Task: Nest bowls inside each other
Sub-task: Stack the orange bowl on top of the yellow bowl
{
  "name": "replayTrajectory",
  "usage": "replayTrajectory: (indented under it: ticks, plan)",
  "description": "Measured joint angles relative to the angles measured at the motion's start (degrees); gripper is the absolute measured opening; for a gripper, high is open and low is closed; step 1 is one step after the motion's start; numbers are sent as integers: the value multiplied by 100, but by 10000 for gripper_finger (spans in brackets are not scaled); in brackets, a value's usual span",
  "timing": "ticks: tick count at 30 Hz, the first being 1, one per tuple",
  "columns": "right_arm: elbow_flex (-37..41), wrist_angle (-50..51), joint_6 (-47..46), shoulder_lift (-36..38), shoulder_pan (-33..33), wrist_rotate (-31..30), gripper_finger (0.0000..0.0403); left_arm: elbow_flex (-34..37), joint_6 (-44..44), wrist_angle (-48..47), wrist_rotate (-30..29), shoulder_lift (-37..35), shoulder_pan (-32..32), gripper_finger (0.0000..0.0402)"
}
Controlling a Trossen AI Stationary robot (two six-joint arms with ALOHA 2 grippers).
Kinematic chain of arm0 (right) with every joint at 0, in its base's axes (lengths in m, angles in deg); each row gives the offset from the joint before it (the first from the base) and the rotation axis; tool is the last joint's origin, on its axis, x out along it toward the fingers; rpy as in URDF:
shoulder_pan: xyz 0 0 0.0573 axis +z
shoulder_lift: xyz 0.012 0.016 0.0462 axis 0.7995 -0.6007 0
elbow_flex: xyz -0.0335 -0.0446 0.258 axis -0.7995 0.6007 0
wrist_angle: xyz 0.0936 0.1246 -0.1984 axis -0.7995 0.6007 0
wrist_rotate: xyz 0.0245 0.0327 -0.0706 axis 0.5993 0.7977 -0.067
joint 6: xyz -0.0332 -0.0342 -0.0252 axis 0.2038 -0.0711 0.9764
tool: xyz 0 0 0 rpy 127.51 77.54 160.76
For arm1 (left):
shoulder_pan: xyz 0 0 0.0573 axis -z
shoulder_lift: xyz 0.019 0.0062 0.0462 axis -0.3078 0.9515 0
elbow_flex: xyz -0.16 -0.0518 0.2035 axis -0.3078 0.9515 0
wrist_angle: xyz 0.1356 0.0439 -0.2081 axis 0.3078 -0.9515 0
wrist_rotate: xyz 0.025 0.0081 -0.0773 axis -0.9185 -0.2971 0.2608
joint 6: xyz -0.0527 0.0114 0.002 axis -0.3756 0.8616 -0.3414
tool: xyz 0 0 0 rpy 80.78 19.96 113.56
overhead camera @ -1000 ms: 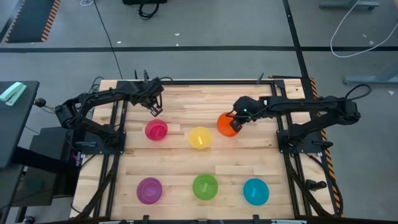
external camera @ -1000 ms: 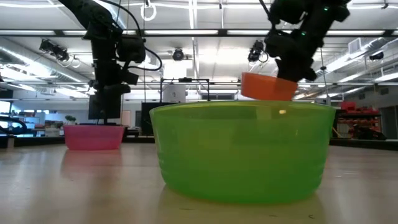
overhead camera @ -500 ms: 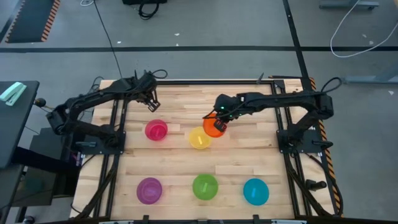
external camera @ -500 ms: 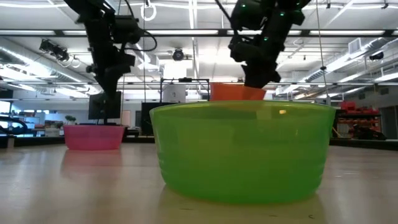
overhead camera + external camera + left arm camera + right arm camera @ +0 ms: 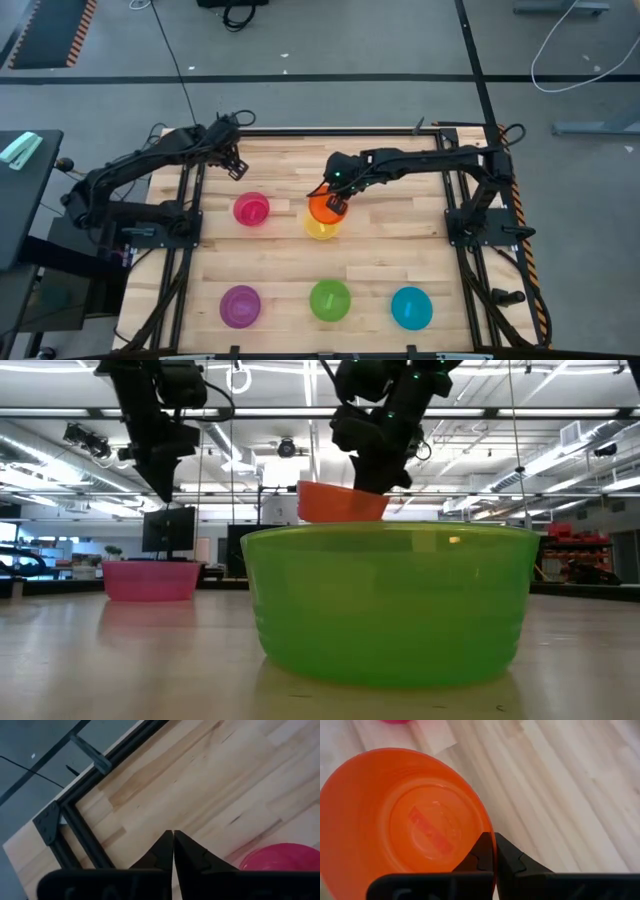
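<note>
The orange bowl (image 5: 320, 206) hangs in my right gripper (image 5: 338, 203) just above the yellow bowl (image 5: 321, 230), overlapping its far part in the high view. In the low view the orange bowl (image 5: 340, 502) is tilted in the air behind the green bowl (image 5: 390, 600). The pink bowl (image 5: 251, 209) stands on its base left of the yellow one. My left gripper (image 5: 237, 168) is shut and empty, raised over the table's far left part, beyond the pink bowl (image 5: 285, 857). My right gripper pinches the orange bowl's rim (image 5: 492, 836) on its right side, one finger (image 5: 481, 851) inside the bowl and one (image 5: 509, 854) outside. The fingers come from above, slanting in from the table's right. The bowl is lifted clear, open side up, slightly tilted.
The purple bowl (image 5: 240, 306), green bowl (image 5: 330, 300) and blue bowl (image 5: 411, 308) stand in a row along the near edge. A black metal frame (image 5: 300, 130) borders the wooden table. Bare wood lies to the right of the yellow bowl.
My right gripper has carried the orange bowl toward the table's left, from beside the yellow bowl's right to above it, staying shut on the rim. My left gripper has drawn back up and toward the far left corner, away from the pink bowl.
</note>
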Motion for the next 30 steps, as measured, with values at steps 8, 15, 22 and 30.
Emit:
replayTrajectory:
  ticks: [8, 15, 22, 30]
  plan:
    - [-20, 164, -95, -54, 213, 101, 0, 178, -104, -123, 2, -54, 199, 16]
    - [-26, 94, -148, -525, 272, 168, 0, 306, -137, -127, -2, -55, 201, 10]
    - [-22, -192, 12, -1013, 107, 339, 0, 313, -135, -127, -2, -54, 202, 32]
    - [-22, 9, 66, -1064, 95, 365, 0, 313, -150, -129, 0, -54, 203, 16]
